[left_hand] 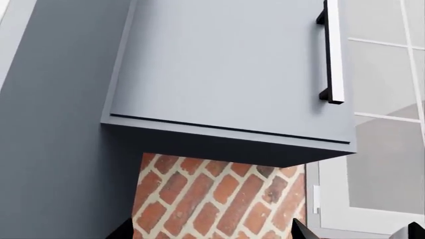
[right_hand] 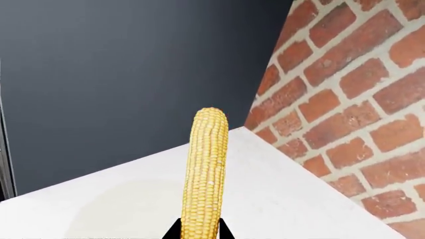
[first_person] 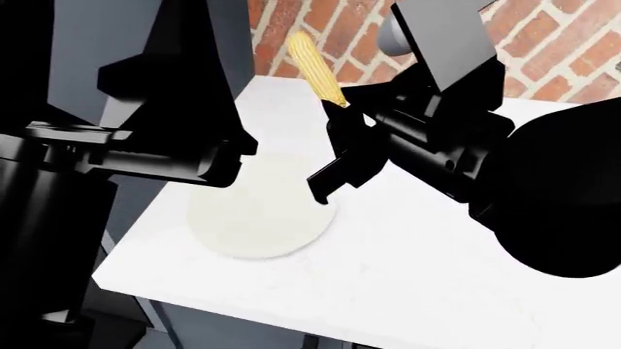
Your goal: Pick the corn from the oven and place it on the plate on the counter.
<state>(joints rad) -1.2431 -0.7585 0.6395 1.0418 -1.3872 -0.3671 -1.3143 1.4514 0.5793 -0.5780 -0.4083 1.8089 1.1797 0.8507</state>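
Observation:
The yellow corn (first_person: 315, 65) is held by its thick end in my right gripper (first_person: 342, 109), which is shut on it. The cob points up and away over the back of the white counter (first_person: 417, 276). In the right wrist view the corn (right_hand: 204, 174) stands out from between the black fingertips (right_hand: 226, 232), over the counter (right_hand: 285, 199). The cream plate (first_person: 257, 211) lies flat on the counter, below and left of the corn, partly hidden by both arms. My left gripper (left_hand: 212, 235) is open with nothing in it, aimed at a wall cabinet. The oven is out of view.
A grey wall cabinet (left_hand: 232, 74) with a black-and-silver handle (left_hand: 332, 50) hangs above a brick wall (left_hand: 219, 199). A glazed white frame (left_hand: 385, 149) stands beside it. A dark grey panel (right_hand: 133, 74) borders the counter's left. The counter's front edge (first_person: 291, 320) is near.

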